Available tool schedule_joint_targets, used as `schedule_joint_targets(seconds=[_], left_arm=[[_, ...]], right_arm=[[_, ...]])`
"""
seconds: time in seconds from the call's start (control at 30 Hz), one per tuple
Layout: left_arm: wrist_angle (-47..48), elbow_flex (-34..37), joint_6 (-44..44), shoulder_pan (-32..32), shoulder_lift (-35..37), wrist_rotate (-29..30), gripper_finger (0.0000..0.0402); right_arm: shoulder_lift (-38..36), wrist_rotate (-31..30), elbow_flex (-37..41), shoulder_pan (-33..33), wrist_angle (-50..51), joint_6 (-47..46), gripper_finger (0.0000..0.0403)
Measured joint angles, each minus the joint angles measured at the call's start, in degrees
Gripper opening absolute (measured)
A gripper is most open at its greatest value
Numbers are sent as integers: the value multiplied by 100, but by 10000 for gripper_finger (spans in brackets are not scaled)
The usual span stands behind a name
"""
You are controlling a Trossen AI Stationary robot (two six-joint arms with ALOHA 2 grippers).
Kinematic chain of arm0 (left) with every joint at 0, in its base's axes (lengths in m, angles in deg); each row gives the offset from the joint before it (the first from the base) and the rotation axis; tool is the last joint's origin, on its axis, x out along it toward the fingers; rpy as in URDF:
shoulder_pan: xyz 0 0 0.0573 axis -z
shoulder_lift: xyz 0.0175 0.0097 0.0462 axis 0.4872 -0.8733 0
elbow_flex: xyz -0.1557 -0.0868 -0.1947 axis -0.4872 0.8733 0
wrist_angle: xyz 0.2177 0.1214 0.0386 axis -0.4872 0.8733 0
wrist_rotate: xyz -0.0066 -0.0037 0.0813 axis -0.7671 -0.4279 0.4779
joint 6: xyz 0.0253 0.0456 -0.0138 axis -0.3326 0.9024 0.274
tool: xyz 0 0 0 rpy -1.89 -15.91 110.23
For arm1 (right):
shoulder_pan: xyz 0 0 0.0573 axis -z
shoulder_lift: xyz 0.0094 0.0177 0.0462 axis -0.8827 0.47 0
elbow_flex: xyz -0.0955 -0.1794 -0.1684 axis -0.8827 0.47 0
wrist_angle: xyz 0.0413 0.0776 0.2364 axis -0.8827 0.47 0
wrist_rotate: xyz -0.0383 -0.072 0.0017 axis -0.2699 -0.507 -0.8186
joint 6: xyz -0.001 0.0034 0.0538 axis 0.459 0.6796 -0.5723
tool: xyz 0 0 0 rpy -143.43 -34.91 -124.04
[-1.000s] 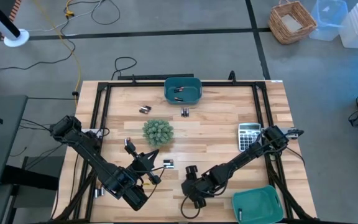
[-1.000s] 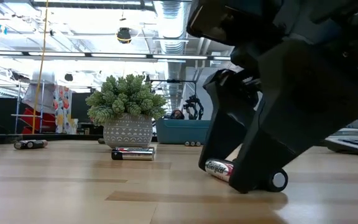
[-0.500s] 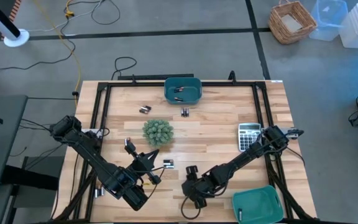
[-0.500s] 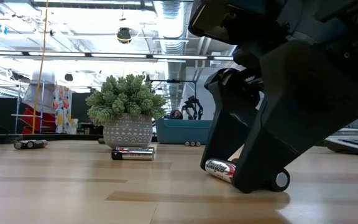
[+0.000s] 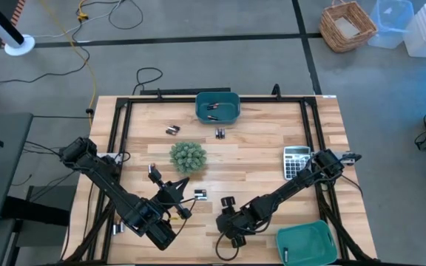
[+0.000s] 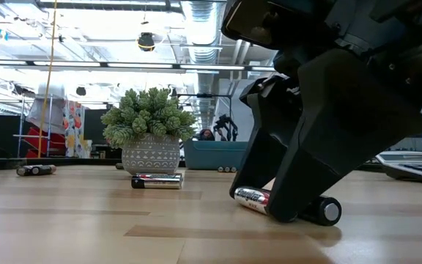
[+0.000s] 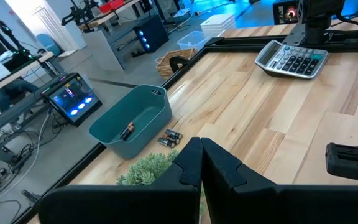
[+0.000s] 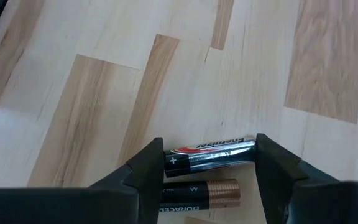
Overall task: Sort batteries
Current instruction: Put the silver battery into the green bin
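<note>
Fingers [image 8: 278, 171] of your right gripper [image 8: 210, 163] sit down on the table [image 5: 257, 159], one on each side of two batteries lying side by side: a silver-and-black battery [image 8: 210, 154] and a black-and-copper battery [image 8: 199, 193]. They already press on the silver-and-black one. In the high view this gripper is at about 6 o'clock on the table, just beside the near teal bin [image 5: 307, 244]. Your left gripper [image 7: 201, 163] waits at 7 o'clock, fingers clenched on nothing. More batteries lie in the far teal bin [image 5: 218, 108] at 12 o'clock and loose around the potted plant [image 5: 188, 157].
</note>
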Motion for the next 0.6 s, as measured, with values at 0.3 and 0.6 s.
schedule_joint_targets(seconds=[0.3, 0.6], left_arm=[[0, 0, 0, 1, 0, 0, 0], [3, 0, 0, -1, 0, -2, 0]], right_arm=[[-11, 2, 0, 0, 7, 66, 197], [-142, 17, 2, 0, 69, 256, 198]])
